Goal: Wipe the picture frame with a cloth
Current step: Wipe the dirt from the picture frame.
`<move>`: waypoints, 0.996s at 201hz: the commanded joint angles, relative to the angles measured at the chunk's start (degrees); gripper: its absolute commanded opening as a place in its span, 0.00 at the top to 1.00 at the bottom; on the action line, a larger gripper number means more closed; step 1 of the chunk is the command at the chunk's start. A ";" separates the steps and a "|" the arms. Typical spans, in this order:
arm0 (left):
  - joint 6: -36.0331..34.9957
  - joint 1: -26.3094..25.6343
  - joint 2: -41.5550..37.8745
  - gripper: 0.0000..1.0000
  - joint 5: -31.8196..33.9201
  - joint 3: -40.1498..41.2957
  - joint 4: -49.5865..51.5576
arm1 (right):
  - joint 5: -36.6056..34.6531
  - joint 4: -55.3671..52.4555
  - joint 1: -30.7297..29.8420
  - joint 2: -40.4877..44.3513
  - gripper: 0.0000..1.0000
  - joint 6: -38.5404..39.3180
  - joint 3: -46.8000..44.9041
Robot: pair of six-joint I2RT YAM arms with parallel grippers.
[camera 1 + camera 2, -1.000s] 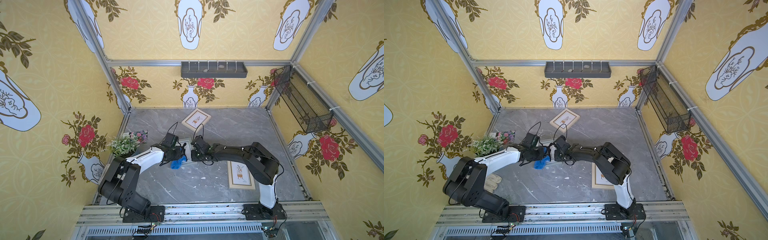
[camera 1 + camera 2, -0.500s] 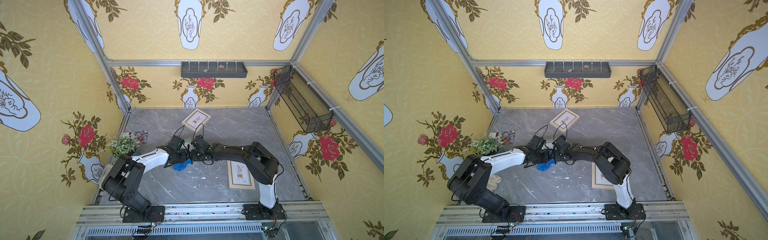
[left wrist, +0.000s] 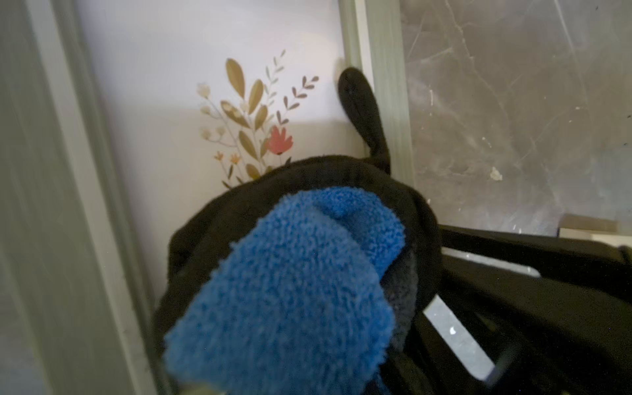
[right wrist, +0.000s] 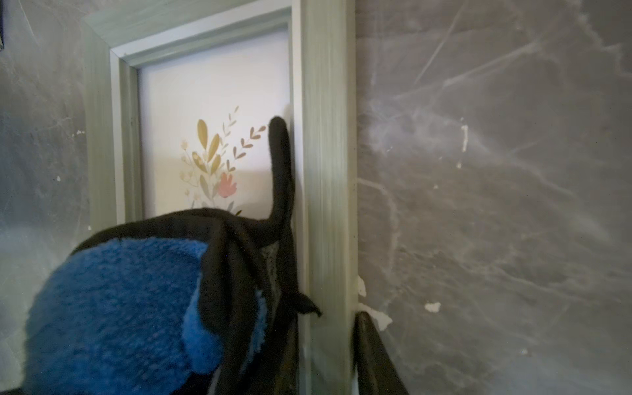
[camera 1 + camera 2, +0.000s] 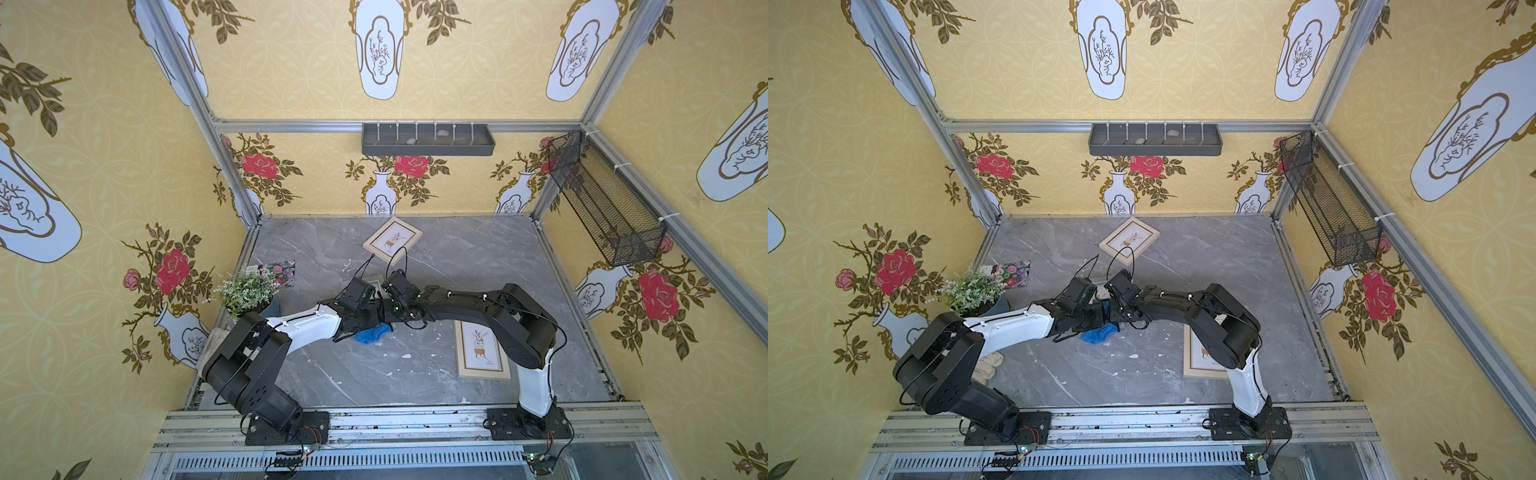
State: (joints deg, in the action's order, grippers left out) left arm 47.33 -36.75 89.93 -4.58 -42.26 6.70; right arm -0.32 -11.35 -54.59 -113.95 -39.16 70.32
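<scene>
My left tool (image 5: 368,321) is clamped tight on the bunched blue cloth (image 3: 284,290). The cloth sits on the printed face of the pale green picture frame (image 4: 328,154), which lies around the middle of the grey tabletop (image 5: 457,266), and the cloth's black loop (image 4: 280,164) rests against the inner edge of the frame's side rail. My right tool (image 4: 328,345) is pinched narrow across that same rail, one finger on either side of it, right beside the cloth.
</scene>
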 commanded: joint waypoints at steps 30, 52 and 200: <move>1.10 7.51 -7.09 1.00 -1.94 8.16 7.27 | -2.94 -8.21 0.27 -0.38 0.85 -1.25 -1.72; 0.37 8.19 -10.08 1.00 0.11 8.60 10.15 | -2.94 -8.07 0.27 -0.56 0.85 -1.14 -1.60; -1.19 8.67 -10.31 1.00 2.80 6.15 11.68 | -3.08 -8.68 0.05 -0.48 0.85 -0.91 -0.95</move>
State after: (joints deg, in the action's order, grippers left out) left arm 49.54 -29.17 81.36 -6.66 -35.75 8.19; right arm -0.47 -11.22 -54.63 -113.67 -39.18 70.04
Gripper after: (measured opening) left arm 0.106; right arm 0.268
